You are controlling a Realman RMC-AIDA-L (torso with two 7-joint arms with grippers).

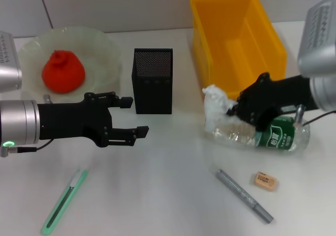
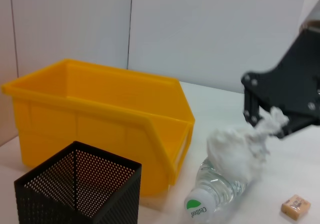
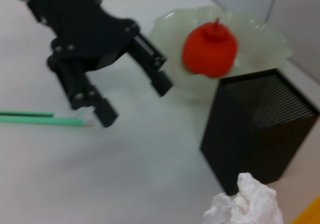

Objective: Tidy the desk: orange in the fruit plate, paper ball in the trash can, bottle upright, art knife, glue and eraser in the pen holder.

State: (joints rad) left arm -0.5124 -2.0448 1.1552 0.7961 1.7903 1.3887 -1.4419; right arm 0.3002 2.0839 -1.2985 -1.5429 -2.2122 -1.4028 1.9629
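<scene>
The right gripper (image 1: 234,108) is clamped on the paper ball (image 1: 216,109), holding the white wad just above the neck end of the bottle (image 1: 262,133). In the left wrist view its black fingers (image 2: 250,115) close on one end of the wad, w/ the rest of the ball (image 2: 239,146) hanging over the bottle's (image 2: 215,191) shoulder. The bottle lies on its side on the table (image 1: 168,194), cap toward the pen holder (image 1: 153,80), green label under the right gripper. The yellow trash can (image 1: 237,33) sits right behind the ball, open side up (nothing seen inside).

The left gripper (image 1: 132,118) hovers over the table just in front of the pen holder, jaws spread wide, holding nothing; the right wrist view shows it (image 3: 135,90) the same way, fingers apart. The orange (image 1: 63,71) sits in the fruit plate (image 1: 102,47), at the far left, behind the left arm.

The green art knife (image 1: 64,201) lies on the table near the front edge, below the left gripper and well apart from it. The grey glue (image 1: 244,195) (pen-shaped stick) lies at an angle in front of the bottle, w/ the eraser (image 1: 265,181) just beside it, nearer the bottle. Neither touches a gripper.
</scene>
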